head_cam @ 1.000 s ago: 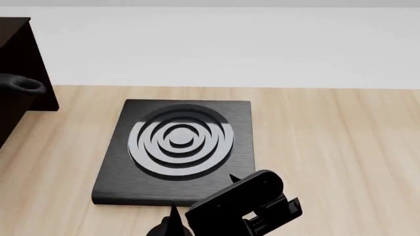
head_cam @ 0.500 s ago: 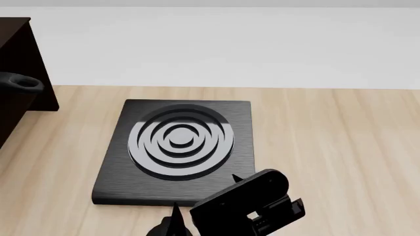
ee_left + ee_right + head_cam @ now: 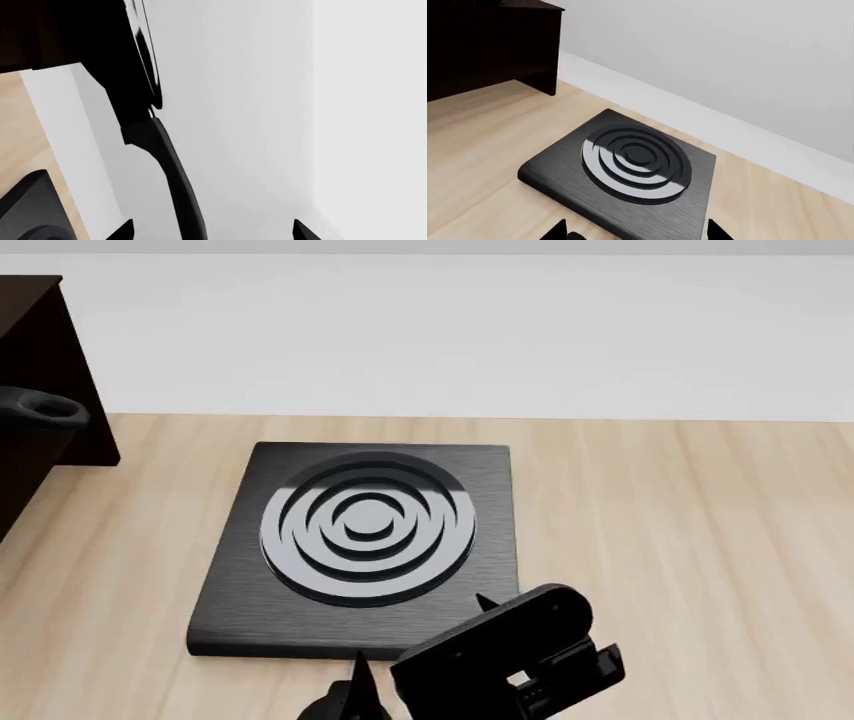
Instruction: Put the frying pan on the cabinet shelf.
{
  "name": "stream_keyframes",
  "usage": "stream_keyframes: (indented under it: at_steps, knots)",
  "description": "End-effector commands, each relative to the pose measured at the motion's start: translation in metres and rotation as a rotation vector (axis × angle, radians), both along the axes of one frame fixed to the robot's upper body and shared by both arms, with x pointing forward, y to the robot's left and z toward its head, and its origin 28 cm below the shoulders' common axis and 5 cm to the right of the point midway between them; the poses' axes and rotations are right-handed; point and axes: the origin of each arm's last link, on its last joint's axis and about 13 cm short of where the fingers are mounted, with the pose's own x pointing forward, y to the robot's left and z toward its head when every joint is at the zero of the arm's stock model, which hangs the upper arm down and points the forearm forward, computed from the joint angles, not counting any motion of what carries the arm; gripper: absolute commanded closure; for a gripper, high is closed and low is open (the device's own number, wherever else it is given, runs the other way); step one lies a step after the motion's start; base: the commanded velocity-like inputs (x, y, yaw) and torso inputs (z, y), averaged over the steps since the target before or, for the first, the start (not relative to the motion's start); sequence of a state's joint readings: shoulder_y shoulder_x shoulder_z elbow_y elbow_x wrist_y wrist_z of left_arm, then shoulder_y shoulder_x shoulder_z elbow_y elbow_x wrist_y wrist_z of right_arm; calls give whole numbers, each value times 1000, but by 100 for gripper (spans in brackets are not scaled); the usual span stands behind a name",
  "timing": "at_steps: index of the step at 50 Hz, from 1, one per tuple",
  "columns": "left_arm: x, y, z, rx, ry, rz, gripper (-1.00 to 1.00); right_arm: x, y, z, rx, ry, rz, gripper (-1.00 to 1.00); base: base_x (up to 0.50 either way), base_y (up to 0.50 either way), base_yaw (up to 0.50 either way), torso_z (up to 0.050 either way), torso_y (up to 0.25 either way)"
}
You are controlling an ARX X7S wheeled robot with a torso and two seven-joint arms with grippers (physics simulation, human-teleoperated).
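**Pan's rounded edge sticks out of cabinet at counter's left edge; right arm slightly farther right in view**

Since a second ago, right arm's black housing (image 3: 514, 655) has slid a little toward the counter's right; burner plate and pan edge unchanged.

Frying pan (image 3: 143, 60): mostly hidden from the head camera. Only the rounded edge of its body (image 3: 47, 410) shows, poking out from the dark cabinet (image 3: 40, 370) at the counter's far-left corner. That edge juts out toward the counter's right; the handle runs back to the left gripper, out of the head view. Cabinet shelf itself cannot be made out in the dark interior. In the left wrist view the long black handle (image 3: 177, 185) runs from the round pan body straight toward the camera, between the two fingertips.

Left gripper (image 3: 210, 232): fingertips (image 3: 123, 229) stand well apart either side of the handle; whether anything is pinched lies below the frame, cannot tell.

Right gripper (image 3: 637, 232): two tips spread wide, nothing between them, hovering over the near edge of the burner plate (image 3: 627, 177).

Burner plate (image 3: 360, 540) lies flat mid-counter on the light wood counter (image 3: 667, 540), well apart from the cabinet.
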State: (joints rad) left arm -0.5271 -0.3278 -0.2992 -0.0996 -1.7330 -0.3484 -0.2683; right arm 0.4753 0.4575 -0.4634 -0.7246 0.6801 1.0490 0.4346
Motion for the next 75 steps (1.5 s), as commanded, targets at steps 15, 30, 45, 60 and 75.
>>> stream_keyframes:
  at_steps: [15, 30, 45, 60, 75]
  knots:
    - [-31, -11, -10, 248, -17, -5, -100, -1, 0, 1, 3, -3, -1, -100, 0, 0, 0, 0, 0]
    - [-37, -9, -13, 489, 41, 9, -100, -1, -1, 2, 6, -5, -2, -100, 0, 0, 0, 0, 0]
    - [-45, -4, -11, 787, 33, 10, -100, -2, 0, 4, 1, -9, 0, -100, 0, 0, 0, 0, 0]
    - [-48, -6, -7, 1168, 24, 63, -100, -2, -1, 3, 6, -5, -2, -100, 0, 0, 0, 0, 0]
    - [-51, -12, -9, 1408, 23, 89, -100, -2, -2, 4, 15, -6, -7, -100, 0, 0, 0, 0, 0]
